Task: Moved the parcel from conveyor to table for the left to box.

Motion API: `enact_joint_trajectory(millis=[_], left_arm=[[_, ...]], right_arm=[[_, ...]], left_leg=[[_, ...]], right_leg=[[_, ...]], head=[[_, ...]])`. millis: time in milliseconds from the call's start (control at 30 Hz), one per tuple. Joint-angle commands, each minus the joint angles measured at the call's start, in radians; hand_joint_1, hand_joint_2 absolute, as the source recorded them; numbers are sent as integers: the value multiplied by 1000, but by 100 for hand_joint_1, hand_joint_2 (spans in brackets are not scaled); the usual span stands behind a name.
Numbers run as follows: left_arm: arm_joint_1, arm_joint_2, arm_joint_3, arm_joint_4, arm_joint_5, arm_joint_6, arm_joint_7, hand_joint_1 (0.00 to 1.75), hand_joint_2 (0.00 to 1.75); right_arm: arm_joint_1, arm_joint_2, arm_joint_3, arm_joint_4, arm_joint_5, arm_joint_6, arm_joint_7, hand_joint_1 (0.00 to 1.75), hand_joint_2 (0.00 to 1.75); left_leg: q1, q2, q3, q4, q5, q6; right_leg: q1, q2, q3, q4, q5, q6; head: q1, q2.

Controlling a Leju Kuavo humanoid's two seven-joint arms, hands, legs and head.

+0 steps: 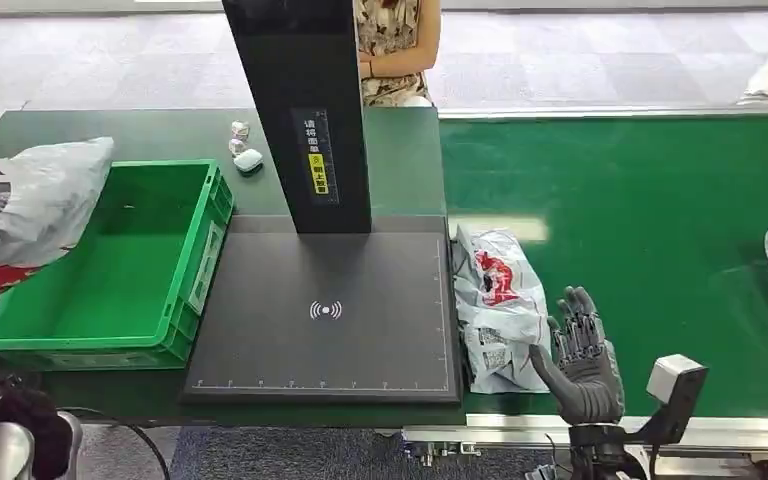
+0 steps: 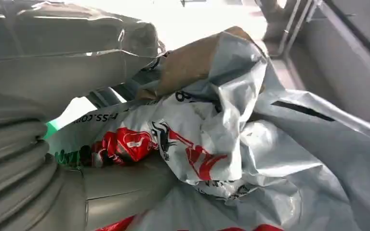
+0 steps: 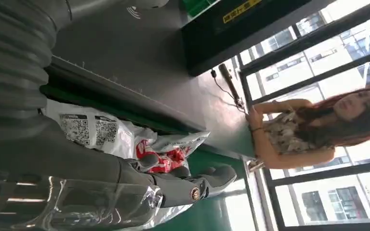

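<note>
Right hand (image 1: 585, 360) open, fingers spread, just right of parcel (image 1: 498, 305) at lower centre-right; left hand (image 2: 53, 144) grips a crumpled bag (image 2: 231, 144).

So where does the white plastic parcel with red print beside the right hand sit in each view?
Head view: white plastic parcel with red print lies on the green belt, between the black scan pad and the right hand.
Right wrist view: parcel beyond the hand.
Left wrist view: cannot tell; a similar bag is there.
Shared landmark: scan pad.
</note>
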Motion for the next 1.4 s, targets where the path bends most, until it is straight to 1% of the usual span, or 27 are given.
enact_joint_trajectory(millis=[33, 67, 167, 400, 433, 467, 633, 667, 733, 767, 800, 833, 867, 900, 933, 967, 1033, 1067, 1133, 1167, 1200, 1233, 1267, 1300, 1333, 1367, 1400], left_arm=[[-175, 58, 90, 420, -181, -54, 177, 175, 175], [-208, 75, 78, 491, -229, -90, 229, 175, 175], [-269, 96, 54, 605, -254, -145, 255, 175, 175], [-296, 103, 12, 682, -306, -169, 280, 175, 175], [-305, 106, 6, 696, -312, -173, 284, 12, 175], [-318, 115, -4, 715, -325, -172, 293, 0, 175], [-312, 117, -1, 636, -293, -149, 263, 0, 175], [-293, 101, 10, 563, -268, -105, 210, 0, 0], [-240, 85, 12, 433, -256, -45, 176, 0, 0], [-197, 64, 18, 332, -198, 12, 94, 0, 0], [-150, 57, 13, 257, -176, 38, 56, 0, 0], [-120, 55, 8, 213, -173, 44, 63, 0, 0], [-65, 34, 4, 113, -105, 101, -51, 0, 0], [-10, 19, -3, 38, -79, 133, -105, 0, 0], [39, -8, -9, -53, -30, 182, -223, 0, 0], [114, -67, -5, -201, 23, 182, -324, 0, 175], [146, -82, -13, -236, 14, 182, -324, 0, 175], [153, -140, 1, -394, -68, 182, -324, 0, 175], [158, -150, 1, -415, -82, 182, -324, 0, 175], [200, -206, -41, -466, -138, 162, -324, 0, 175], [217, -184, -52, -467, -130, 182, -324, 0, 175], [253, -212, -90, -485, -168, 182, -324, 0, 175], [278, -185, -37, -459, -147, 177, -324, 0, 175], [268, -216, -122, -384, -221, 182, -324, 0, 175], [268, -216, -122, -384, -221, 182, -324, 0, 175], [246, -206, -152, -336, -208, 182, -324, 0, 175], [273, -179, -196, -331, -193, 182, -324, 0, 175]], right_arm=[[-13, 43, -37, -7, 14, -2, 26, 0, 175], [-15, 41, -40, -7, 17, -4, 30, 0, 175], [-25, 30, -46, 7, 18, -8, 35, 0, 175], [-23, 17, -36, 23, 15, -9, 37, 0, 175], [-24, 16, -35, 26, 15, -9, 37, 0, 175], [-30, 12, -32, 34, 13, -10, 37, 0, 175], [-34, 8, -36, 37, 6, -18, 32, 0, 175], [-27, 11, -41, 30, 5, -21, 30, 0, 175], [-11, 15, -45, 15, 5, -25, 32, 0, 175], [0, 17, -46, 8, 6, -29, 31, 0, 175], [12, 20, -48, 2, 8, -34, 26, 0, 175], [20, 21, -48, -1, 8, -32, 21, 0, 175], [28, 27, -52, -5, 9, -29, 17, 0, 175], [32, 30, -53, -6, 9, -27, 15, 0, 175], [32, 31, -53, -5, 10, -24, 12, 0, 175], [25, 29, -47, 7, 11, -21, 11, 0, 175], [20, 29, -45, 11, 11, -22, 12, 0, 175], [-4, 17, -28, 39, 8, -16, 9, 0, 175], [-9, 16, -25, 44, 7, -16, 8, 0, 175], [-25, 18, -21, 59, -1, -25, 2, 0, 175], [-24, 17, -20, 58, -1, -25, 2, 0, 175], [-13, 1, 0, 44, -18, -58, 0, 0, 175], [-8, 5, -9, 37, -18, -58, -4, 0, 175], [12, 11, -18, 11, -6, -58, -11, 0, 175], [12, 11, -18, 11, -6, -58, -11, 0, 175], [16, 14, -28, 3, -9, -50, -7, 0, 175], [21, 19, -41, -4, -4, -48, -7, 0, 175]], left_leg=[[-1, -2, 3, -3, 1, 0], [-1, -2, 5, -4, 2, 0], [-1, -4, 5, -4, 2, 0], [-1, -2, 4, -2, 1, 0], [-1, -2, 3, -2, 1, 0], [0, -3, 5, -3, 1, 0], [0, 0, 2, -1, 1, 0], [0, -1, 4, -2, 1, 0], [1, 0, 1, 0, 0, 0], [1, 0, 3, -1, 0, 1], [1, 1, 1, 0, 0, 1], [1, 1, 0, 0, 0, 0], [1, 3, 3, -1, -1, 1], [0, 2, 3, -1, -1, 1], [0, 3, 2, -1, -2, 1], [0, 5, 1, 0, -2, 1], [0, 7, 2, 0, -4, 1], [0, 6, 1, 0, -3, 1], [1, 5, 0, 1, -5, 3], [1, 5, -1, 1, -4, 3], [1, 6, 1, 1, -5, 3], [0, 7, 2, 0, -5, 4], [0, 8, 4, 0, -6, 4], [0, 7, 3, -1, -5, 4], [-1, 4, 3, -1, -5, 4], [-1, 4, 6, -2, -5, 3], [-1, 3, 4, -1, -5, 3]], right_leg=[[-1, -2, 3, -1, 0, 0], [-1, -2, 4, -2, 0, 0], [-1, -3, 5, -2, 0, 0], [-1, -1, 4, -2, 1, 0], [-1, -1, 3, -1, 0, 0], [0, -2, 6, -3, 0, 0], [0, 0, 2, -1, 1, 0], [0, 0, 4, -2, 1, 0], [1, 1, 1, -1, 1, 0], [1, 1, 4, -2, 1, 0], [1, 2, 1, -1, 0, 0], [1, 1, 1, -1, 1, 0], [1, 3, 3, -2, 0, 0], [0, 3, 3, -2, 0, 0], [0, 4, 2, -1, 0, 0], [0, 5, 1, -1, 0, 0], [0, 8, 1, -1, -1, 1], [0, 7, 0, -1, 0, 1], [1, 6, 0, -1, -1, 2], [1, 6, -1, -1, -1, 1], [1, 6, 2, -2, -2, 2], [0, 7, 2, -2, -2, 2], [0, 8, 3, -3, -2, 2], [0, 7, 3, -3, -2, 2], [0, 4, 4, -3, -2, 2], [-1, 4, 6, -4, -2, 2], [-1, 3, 4, -3, -3, 2]], head=[[0, 0], [0, 0], [0, 0], [0, 0], [0, 0], [0, 0], [0, 0], [0, 0], [0, 0], [0, 0], [0, 0], [0, 0], [0, 0], [0, 0], [0, 0], [0, 0], [0, 0], [0, 0], [0, 0], [0, 0], [0, 0], [0, 0], [0, 0], [0, 0], [0, 0], [0, 0], [0, 0]])
